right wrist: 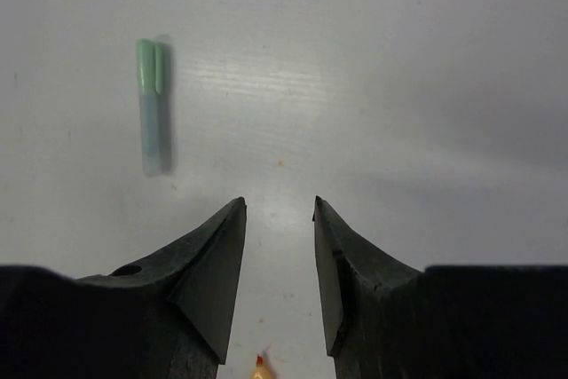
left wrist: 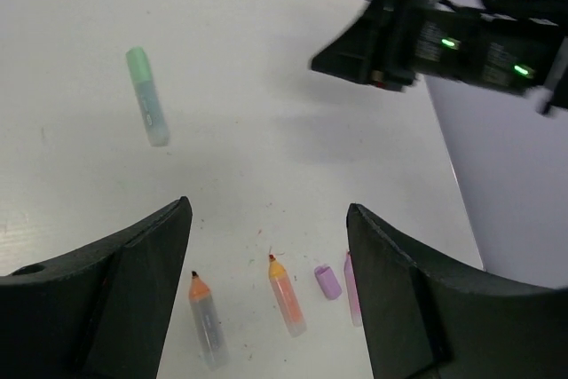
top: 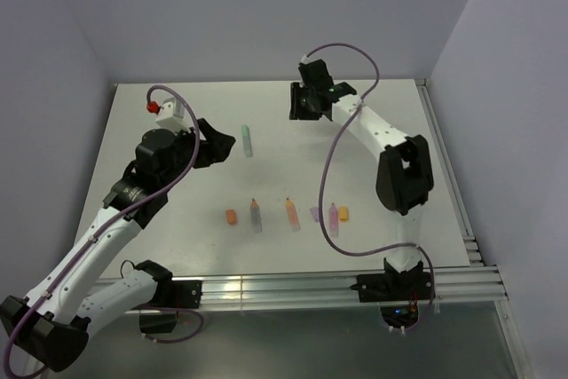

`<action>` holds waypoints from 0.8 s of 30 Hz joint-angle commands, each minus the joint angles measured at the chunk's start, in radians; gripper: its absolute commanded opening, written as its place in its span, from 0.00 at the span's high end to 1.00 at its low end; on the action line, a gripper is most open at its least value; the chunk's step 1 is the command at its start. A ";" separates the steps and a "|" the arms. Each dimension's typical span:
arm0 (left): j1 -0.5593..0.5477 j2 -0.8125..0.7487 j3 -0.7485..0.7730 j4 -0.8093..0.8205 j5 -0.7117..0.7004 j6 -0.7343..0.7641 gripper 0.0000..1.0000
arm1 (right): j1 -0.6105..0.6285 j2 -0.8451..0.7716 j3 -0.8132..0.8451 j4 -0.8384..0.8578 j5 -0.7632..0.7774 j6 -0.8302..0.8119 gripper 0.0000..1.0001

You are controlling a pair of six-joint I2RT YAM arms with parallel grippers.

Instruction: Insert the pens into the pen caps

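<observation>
- Left jaws spread wide, gripping nothing, above the surface [top: 266,99].
- Right jaws a little apart, empty too.
- Green pen [top: 248,140] lies alone, farther back.

White, plain table [top: 160,210]. green pen [top: 247,140]: mint-green cap end, pale translucent barrel. Row on the arm-base side of it, left to right: orange cap [top: 231,217], grey-barrelled pen [top: 256,217] with orange tip, orange pen [top: 292,213], purple cap [top: 314,213], pink pen [top: 333,215], second orange cap [top: 343,213].

No legible text, labels (any view).
</observation>
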 commanded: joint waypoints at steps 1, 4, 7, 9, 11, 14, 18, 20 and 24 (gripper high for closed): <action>0.004 -0.011 -0.046 0.000 -0.109 -0.085 0.24 | 0.035 -0.193 -0.206 0.070 0.079 0.016 0.56; 0.006 -0.015 -0.103 0.017 -0.117 -0.123 0.25 | 0.085 -0.300 -0.378 0.101 0.115 0.041 0.56; 0.006 -0.019 -0.143 0.031 -0.106 -0.143 0.26 | 0.166 -0.372 -0.521 0.133 0.157 0.074 0.56; 0.008 -0.024 -0.157 0.022 -0.125 -0.149 0.26 | 0.206 -0.395 -0.564 0.143 0.175 0.100 0.56; 0.006 -0.024 -0.158 -0.003 -0.148 -0.158 0.26 | 0.254 -0.408 -0.618 0.159 0.175 0.137 0.57; 0.009 -0.027 -0.171 -0.041 -0.200 -0.183 0.27 | 0.308 -0.419 -0.652 0.167 0.200 0.173 0.57; 0.009 -0.041 -0.216 -0.066 -0.240 -0.232 0.27 | 0.345 -0.426 -0.692 0.169 0.226 0.203 0.57; 0.009 -0.041 -0.233 -0.075 -0.267 -0.267 0.29 | 0.355 -0.432 -0.715 0.172 0.227 0.217 0.57; 0.009 -0.027 -0.281 -0.075 -0.295 -0.333 0.32 | 0.366 -0.432 -0.736 0.163 0.243 0.226 0.57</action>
